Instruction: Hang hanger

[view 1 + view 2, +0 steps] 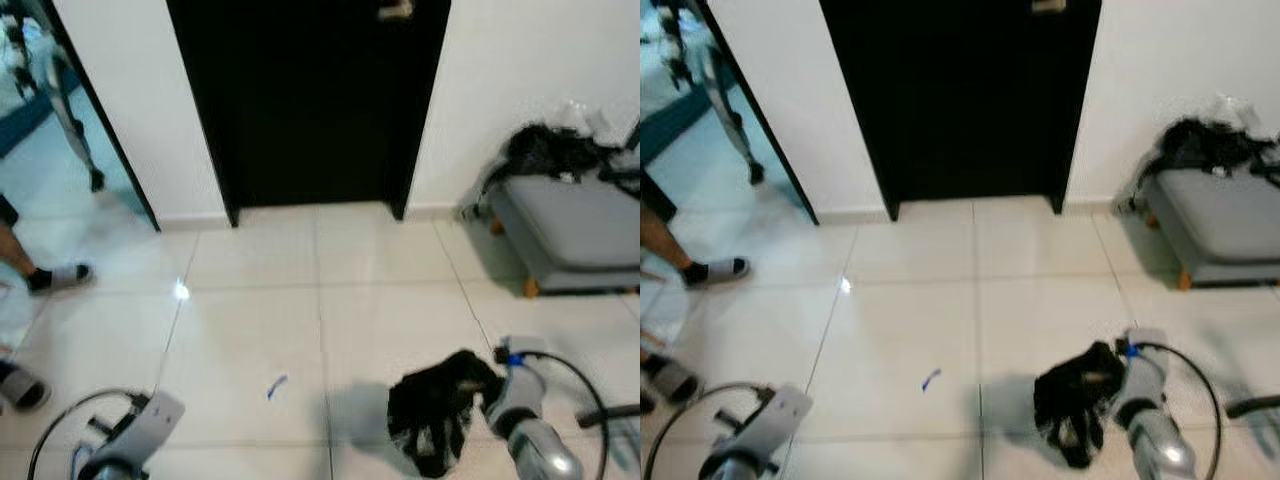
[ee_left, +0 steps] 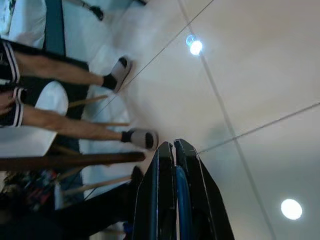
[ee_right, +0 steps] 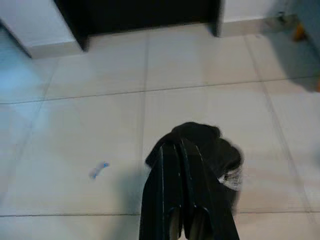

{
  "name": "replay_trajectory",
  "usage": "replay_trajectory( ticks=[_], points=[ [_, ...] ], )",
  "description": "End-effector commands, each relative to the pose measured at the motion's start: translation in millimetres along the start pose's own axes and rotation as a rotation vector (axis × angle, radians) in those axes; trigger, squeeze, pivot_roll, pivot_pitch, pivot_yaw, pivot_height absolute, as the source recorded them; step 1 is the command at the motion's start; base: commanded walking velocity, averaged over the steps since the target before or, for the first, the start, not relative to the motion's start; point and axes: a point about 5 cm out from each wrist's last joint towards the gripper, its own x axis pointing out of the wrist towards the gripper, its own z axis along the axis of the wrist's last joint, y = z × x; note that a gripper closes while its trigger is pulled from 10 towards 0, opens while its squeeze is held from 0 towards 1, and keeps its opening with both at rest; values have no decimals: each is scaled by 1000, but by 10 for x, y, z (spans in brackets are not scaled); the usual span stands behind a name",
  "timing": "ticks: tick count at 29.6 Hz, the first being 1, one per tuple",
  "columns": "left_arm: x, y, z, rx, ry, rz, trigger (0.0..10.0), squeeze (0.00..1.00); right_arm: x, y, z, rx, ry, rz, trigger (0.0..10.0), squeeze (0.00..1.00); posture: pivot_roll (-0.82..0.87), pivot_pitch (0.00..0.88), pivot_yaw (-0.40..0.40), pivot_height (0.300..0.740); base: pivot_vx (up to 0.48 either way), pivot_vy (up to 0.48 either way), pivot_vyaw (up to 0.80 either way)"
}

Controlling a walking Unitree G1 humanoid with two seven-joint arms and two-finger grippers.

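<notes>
Black garment (image 1: 440,405) pinched in right gripper (image 3: 186,150) jaws — left gripper (image 2: 172,150) jaws pressed together.

The floor (image 1: 300,300) is glossy, smooth tile that mirrors a lamp. The black garment (image 1: 440,410) looks like soft matt cloth; the bench (image 1: 575,225) has a matt grey cover.

Both silver arms are showing rounded metallic casings. A black cable is looping beside the left arm (image 1: 135,435), and another, with a blue fitting, is arching over the right arm (image 1: 525,420). Each gripper is showing two long black fingers (image 3: 187,192).
</notes>
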Motion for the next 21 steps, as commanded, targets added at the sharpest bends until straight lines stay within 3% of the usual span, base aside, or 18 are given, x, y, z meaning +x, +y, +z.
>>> replay_trajectory(
  ticks=[1, 6, 7, 8, 11, 12, 13, 14, 17, 20, 21],
  points=[
    [-52, -32, -72, 9, 21, -12, 10000, 0, -23, -5, 14, 1, -20, 2, 10000, 0, 43, 99, 39, 740, 0, 0, 738],
    [-12, -21, -51, -79, 65, -3, 10000, 0, 25, 34, 50, 5, -27, 22, 10000, 0, 47, 101, 15, 740, 0, 0, 728],
    [70, 19, 87, -200, 40, 10, 10000, 0, 61, 56, 112, 1, -42, 38, 10000, 0, 48, 101, 6, 740, 0, 0, 719],
    [70, 19, 87, -200, 40, 10, 10000, 0, 61, 56, 112, 1, -42, 38, 10000, 0, 48, 101, 6, 740, 0, 0, 719],
    [275, 166, 415, -587, 26, 73, 10000, 0, 146, 93, 305, -1, -92, 73, 10000, 0, 43, 107, 4, 740, 0, 0, 715],
    [322, 187, 499, -662, 26, 59, 10000, 0, 162, 99, 358, -2, -107, 81, 10000, 0, 43, 107, 4, 740, 0, 0, 719],
    [397, 218, 685, -789, -6, 11, 10000, 0, 184, 116, 440, -3, -128, 99, 10000, 0, 40, 104, 5, 740, 0, 0, 719],
    [397, 218, 685, -789, -6, 11, 10000, 0, 184, 116, 440, -3, -128, 99, 10000, 0, 40, 104, 5, 740, 0, 0, 719],
    [529, 356, 1126, -1037, -120, -80, 10000, 0, 230, 173, 616, -14, -173, 151, 10000, 0, 36, 102, 3, 740, 0, 0, 715],
    [558, 433, 1287, -1056, -183, -78, 10000, 0, 246, 201, 688, -25, -190, 173, 10000, 0, 29, 109, -1, 740, 0, 0, 712],
    [585, 515, 1471, -1107, -252, -83, 10000, 0, 270, 235, 777, -36, -211, 197, 10000, 0, 29, 109, -1, 740, 0, 0, 719]
  ],
)
